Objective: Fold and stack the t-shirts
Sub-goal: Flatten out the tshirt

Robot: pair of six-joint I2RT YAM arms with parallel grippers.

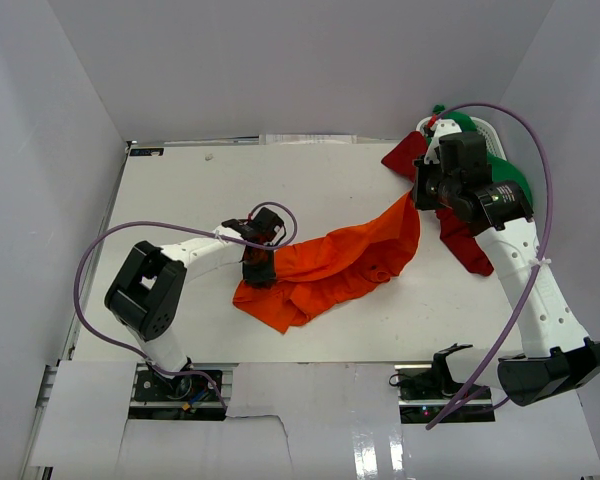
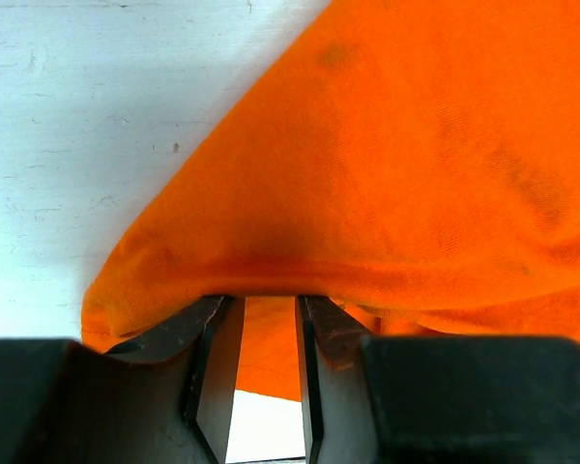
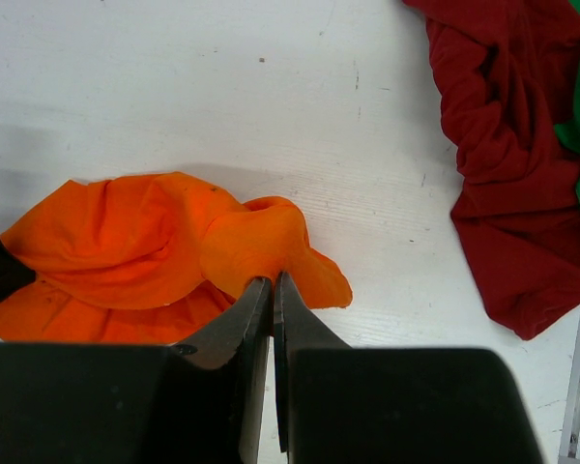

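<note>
White-walled bay, white surface [image 1: 200, 200], top view. Orange shirt [image 1: 330, 265] lies mid-surface as a bunched band, long axis running 8 to 2 o'clock. Left claw [image 1: 260, 270] sits on the 8 o'clock end and right claw [image 1: 420, 195] on the 2 o'clock end, so each arm has the end nearest it. Red shirt [image 1: 468, 248] and green shirt [image 1: 508, 178] are heaped at the 2 o'clock corner, just beyond the right claw, unfolded.

Right claw: tips together, clamped on a fold of orange; cloth rises off the surface toward it. Left claw: fingers [image 2: 213, 358] part-way apart, cloth draped over the tips and showing in the gap. Can't tell whether it has a bite.

Pose: left elbow tucked back toward 8 o'clock, forearm reaching toward 3, wrist pitched down at the cloth. Right arm stretches from its base at 5 o'clock toward 11, wrist lifted off the surface.

Judgement: next step looks like a spreading pull along that axis to flatten the shirt. It depends on the left end being gripped; if not, the cloth just slides toward 2 o'clock. No folding or stacking done.
</note>
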